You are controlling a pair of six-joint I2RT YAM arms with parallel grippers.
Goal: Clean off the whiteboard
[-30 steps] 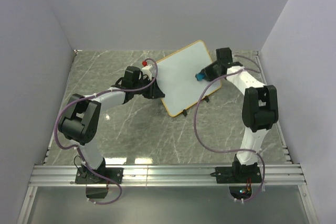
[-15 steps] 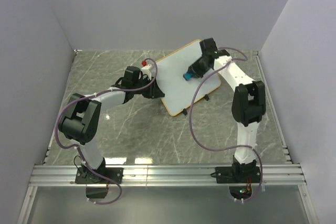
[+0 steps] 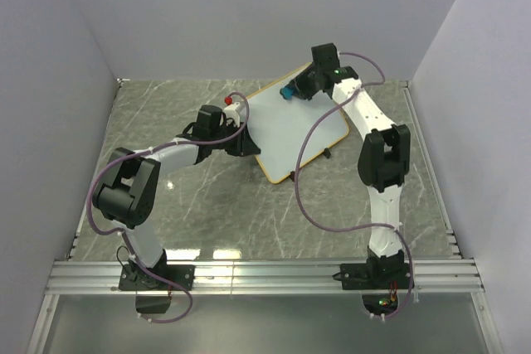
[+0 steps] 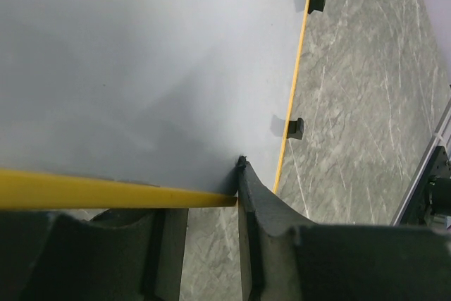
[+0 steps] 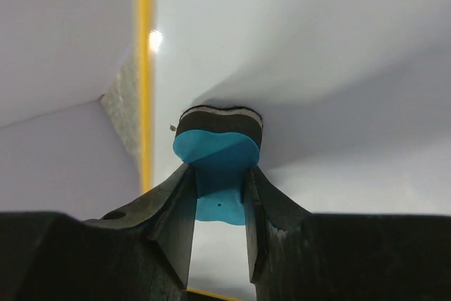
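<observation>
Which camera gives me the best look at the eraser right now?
Right wrist: the eraser fills mid-frame, clamped in the right gripper, its dark pad against the whiteboard. Top view shows it only as a small blue spot near the board's far edge. Left wrist doesn't show it.

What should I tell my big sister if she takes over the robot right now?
Left tool: shut on the whiteboard frame at its left edge, steadying it.
Right tool: shut on the blue eraser, with its dark felt pressed on the board near the far edge.
Done: only tiny dark specks show on the board in any view.
Left: probably just check the patch hidden under the eraser, then lift the eraser off and let go of the board.
</observation>
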